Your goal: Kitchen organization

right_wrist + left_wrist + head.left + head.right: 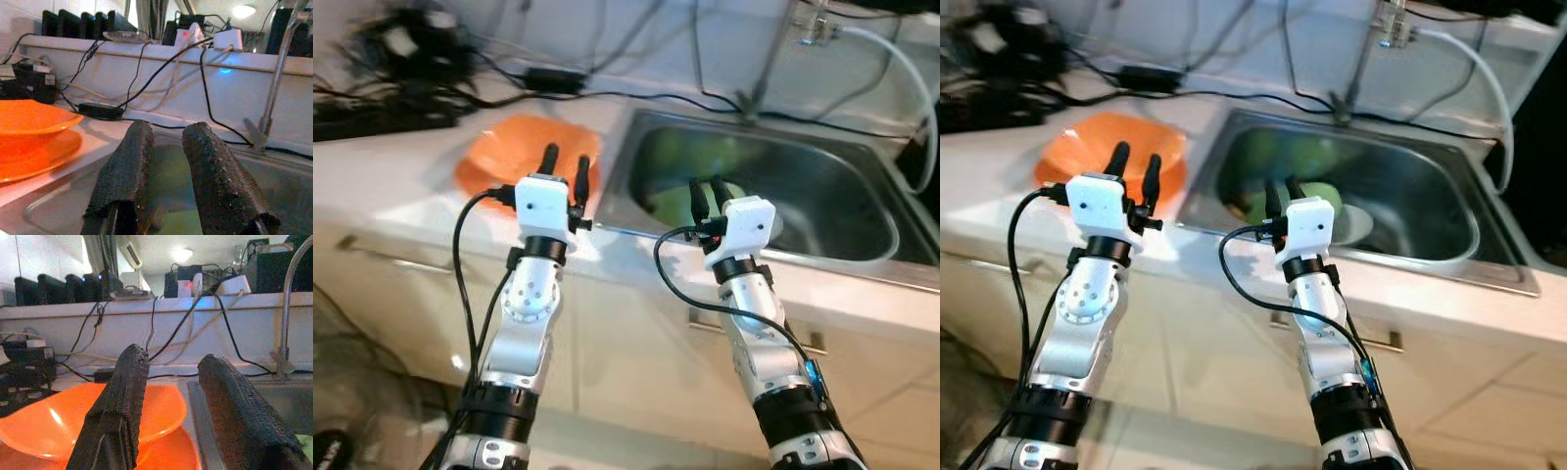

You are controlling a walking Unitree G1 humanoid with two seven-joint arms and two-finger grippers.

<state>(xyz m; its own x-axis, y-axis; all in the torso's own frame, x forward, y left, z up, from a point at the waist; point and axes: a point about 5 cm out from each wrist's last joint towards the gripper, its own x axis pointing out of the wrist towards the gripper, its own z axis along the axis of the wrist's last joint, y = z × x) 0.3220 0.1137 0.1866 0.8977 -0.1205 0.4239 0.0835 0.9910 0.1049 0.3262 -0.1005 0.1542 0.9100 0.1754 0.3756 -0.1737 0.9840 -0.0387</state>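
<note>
Clearly my next move, as I judge it, is a reach, so I should go forward slowly and level, keeping both arms above the counter's front edge. On my left, my left gripper (565, 164) hangs just in front of the orange bowl (519, 147), its two black fingers parted with nothing between them; to take the bowl I would slip one finger over its near rim rather than push it. It is shallow, glossy and bright orange, and in the left wrist view it seems to sit on a second orange dish, on the white counter (391, 176) just left of the sink (803, 176). Further right, my right gripper (708, 198) hovers at the sink's front rim, fingers slightly apart and empty, pointing at blurred green dishes (680, 201) lying in the basin. Cables trail behind on the wall side.
</note>
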